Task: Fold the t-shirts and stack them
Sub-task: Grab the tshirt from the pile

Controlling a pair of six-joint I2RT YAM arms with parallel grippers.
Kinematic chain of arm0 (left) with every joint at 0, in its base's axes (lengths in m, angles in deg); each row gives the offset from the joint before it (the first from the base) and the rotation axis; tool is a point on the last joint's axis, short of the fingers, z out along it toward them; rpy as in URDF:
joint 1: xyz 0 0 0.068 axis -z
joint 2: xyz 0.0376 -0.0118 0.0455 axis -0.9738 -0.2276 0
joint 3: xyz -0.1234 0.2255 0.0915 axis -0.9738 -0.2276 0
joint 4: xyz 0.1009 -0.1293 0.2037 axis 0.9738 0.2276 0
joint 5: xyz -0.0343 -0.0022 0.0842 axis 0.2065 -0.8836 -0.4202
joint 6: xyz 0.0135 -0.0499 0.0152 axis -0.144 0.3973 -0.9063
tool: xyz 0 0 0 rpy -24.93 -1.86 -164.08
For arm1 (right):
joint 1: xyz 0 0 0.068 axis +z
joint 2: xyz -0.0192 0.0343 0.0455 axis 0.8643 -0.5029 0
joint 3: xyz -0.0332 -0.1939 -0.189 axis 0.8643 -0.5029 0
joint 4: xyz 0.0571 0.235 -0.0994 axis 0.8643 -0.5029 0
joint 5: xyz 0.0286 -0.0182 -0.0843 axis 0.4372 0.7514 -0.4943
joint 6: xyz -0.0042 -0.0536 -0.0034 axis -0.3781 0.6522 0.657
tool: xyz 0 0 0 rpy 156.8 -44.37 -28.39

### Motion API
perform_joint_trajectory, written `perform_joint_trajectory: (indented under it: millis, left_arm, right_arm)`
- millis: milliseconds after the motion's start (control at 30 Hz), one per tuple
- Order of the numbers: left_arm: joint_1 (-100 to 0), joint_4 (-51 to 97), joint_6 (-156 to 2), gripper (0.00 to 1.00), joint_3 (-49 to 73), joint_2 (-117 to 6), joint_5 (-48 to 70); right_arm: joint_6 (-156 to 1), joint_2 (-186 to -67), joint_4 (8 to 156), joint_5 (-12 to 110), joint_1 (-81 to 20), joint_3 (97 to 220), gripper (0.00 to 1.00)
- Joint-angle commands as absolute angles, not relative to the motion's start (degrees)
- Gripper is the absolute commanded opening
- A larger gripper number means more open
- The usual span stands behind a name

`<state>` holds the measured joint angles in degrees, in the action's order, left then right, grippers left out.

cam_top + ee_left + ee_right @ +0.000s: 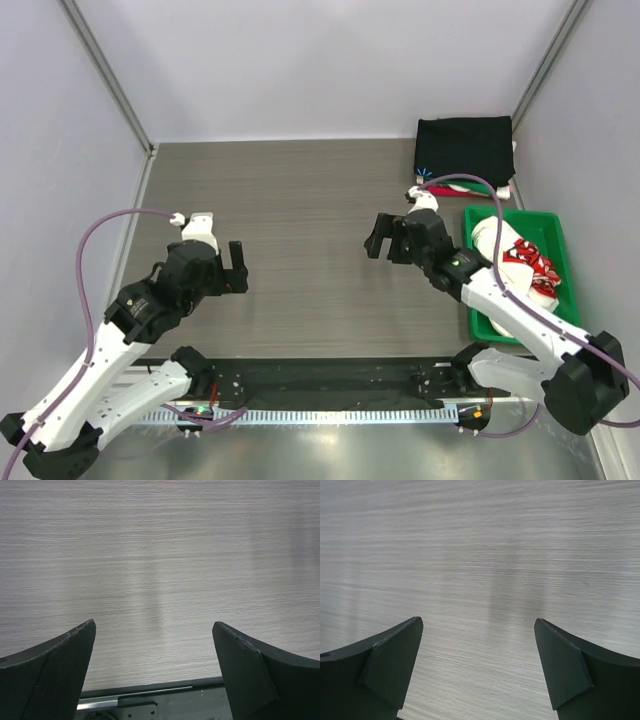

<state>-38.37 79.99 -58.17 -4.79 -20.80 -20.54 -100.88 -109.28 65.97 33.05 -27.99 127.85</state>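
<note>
The left gripper (232, 268) and right gripper (385, 243) are hanging spread apart, empty; the white shirt (520, 262) is lying crumpled in the tray (556, 225); soft and light, it is probably needing a pinch on a raised fold.

A folded black cloth t-shirt (465, 147) tops a flat stack at the wooden table's (300, 200) far right corner, with red, white and green cloth edges (462, 188) showing beneath. A crumpled white t-shirt with red print (515, 258) lies in the green plastic tray (545, 216).
</note>
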Motion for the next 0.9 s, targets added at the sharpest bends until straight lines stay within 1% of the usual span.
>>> perform_joint_trajectory:
  millis: [0, 67, 100, 200, 267, 367, 400, 467, 500, 600, 633, 733, 867]
  left_arm:
    - [-38.7, 75.7, -55.67, 1.0, -5.16, -18.75, -21.4]
    - [-38.7, 75.52, -53.21, 1.0, -4.55, -17.78, -22.8]
    - [-38.7, 75.52, -53.21, 1.0, -3.94, -17.43, -20.64]
    - [-38.7, 73.51, -56.8, 1.0, -3.4, -14.8, -14.58]
    - [-38.7, 70.27, -56.99, 1.0, -5.5, -12.16, -13.76]
    - [-38.7, 68.93, -57.33, 1.0, -8.14, -8.73, -15.34]
    - [-38.7, 69.63, -57.95, 1.0, -8.06, -8.2, -15.51]
    - [-38.7, 72.69, -57.6, 1.0, -7.8, -7.67, -18.49]
    - [-38.7, 73.67, -57.6, 1.0, -7.97, -7.59, -19.03]
    - [-38.7, 74.56, -56.99, 1.0, -9.02, -6.88, -20.44]
    - [-38.7, 73.95, -57.25, 1.0, -9.2, -6.79, -20.09]
    - [-38.7, 73.15, -57.34, 1.0, -10.08, -6.62, -20.35]
    - [-38.7, 74.64, -56.81, 1.0, -9.91, -7.93, -22.28]
  right_arm:
    - [-101.64, -102.42, 65.61, 25.8, -27.73, 128.03, 1.0]
    - [-102.69, -99.87, 65.61, 24.56, -28.25, 127.77, 1.0]
    - [-103.05, -98.64, 65.61, 25.6, -28.77, 127.94, 1.0]
    - [-104.19, -100.37, 64.56, 32.8, -32.2, 130.12, 1.0]
    - [-104.45, -101.34, 63.15, 35.8, -34.48, 131.1, 1.0]
    - [-106.82, -99.77, 59.82, 33.02, -39.75, 131.37, 1.0]
    - [-107.61, -99.07, 56.06, 28.3, -43.68, 131.72, 1.0]
    - [-108.06, -98.19, 52.27, 24.58, -48.27, 132.42, 1.0]
    - [-107.71, -98.27, 49.11, 22.12, -53.16, 133.12, 1.0]
    - [-107.01, -100.73, 46.01, 22.01, -62.67, 133.22, 1.0]
    - [-106.66, -101.6, 45.66, 24.79, -68.97, 132.95, 1.0]
    - [-106.48, -105.21, 46.01, 25.27, -76.39, 131.46, 1.0]
    - [-106.57, -108.2, 47.67, 22.02, -81.32, 129.18, 1.0]
